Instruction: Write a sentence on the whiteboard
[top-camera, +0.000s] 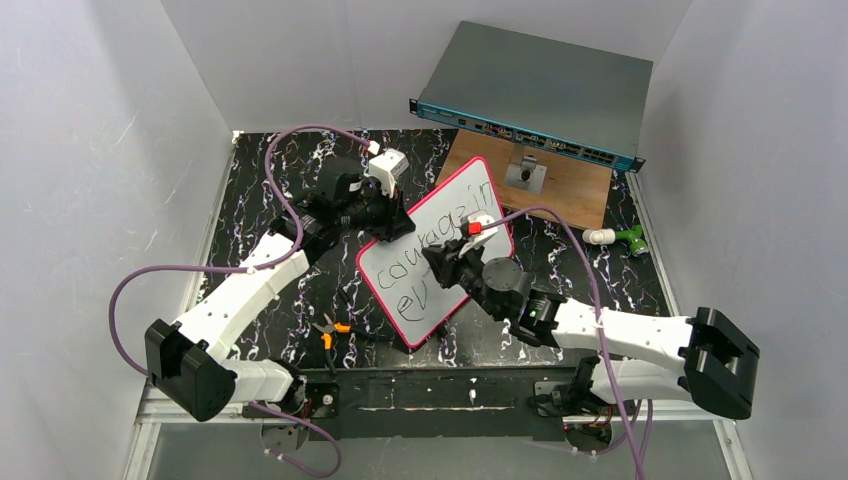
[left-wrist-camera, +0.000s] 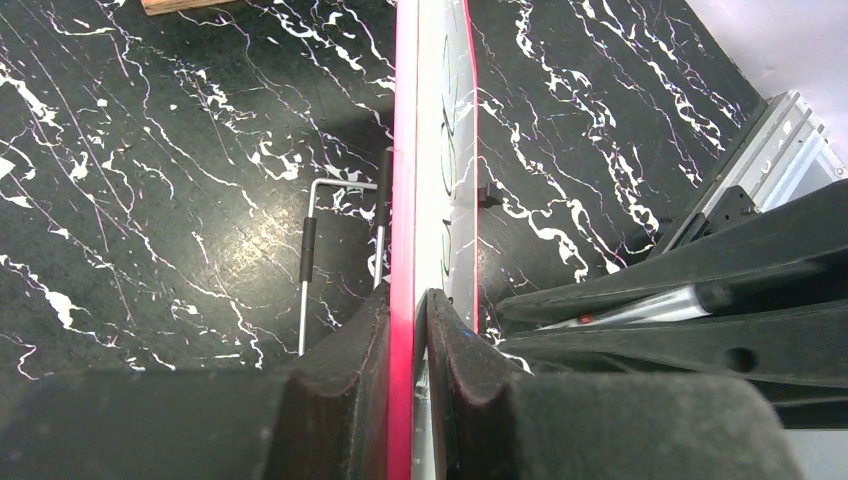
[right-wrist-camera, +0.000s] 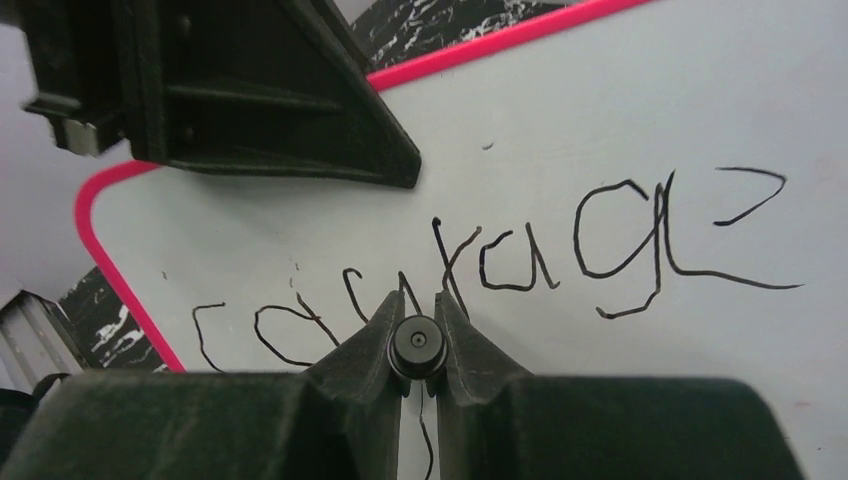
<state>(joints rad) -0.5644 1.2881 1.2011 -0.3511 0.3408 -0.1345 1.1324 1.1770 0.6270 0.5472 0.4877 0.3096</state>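
The whiteboard (top-camera: 458, 200), white with a pink-red frame, is held tilted above the black marbled table. My left gripper (top-camera: 388, 226) is shut on its upper left edge; in the left wrist view the jaws (left-wrist-camera: 408, 312) clamp the pink frame (left-wrist-camera: 403, 150) edge-on. My right gripper (top-camera: 447, 263) is shut on a black marker (right-wrist-camera: 416, 345), pointed at the board face (right-wrist-camera: 620, 110). The sentence (right-wrist-camera: 520, 262) reads "courage" in the right wrist view. In the top view it reads "courage in" (top-camera: 400, 268), with "ev" below it. A stroke runs down under the marker.
A grey-teal network switch (top-camera: 540, 90) stands at the back on a wooden board (top-camera: 575, 190) that carries a small metal part (top-camera: 525, 173). Orange-handled pliers (top-camera: 330, 331) lie near the front. An Allen key (left-wrist-camera: 308, 255) lies under the board. A white-green item (top-camera: 620, 238) lies right.
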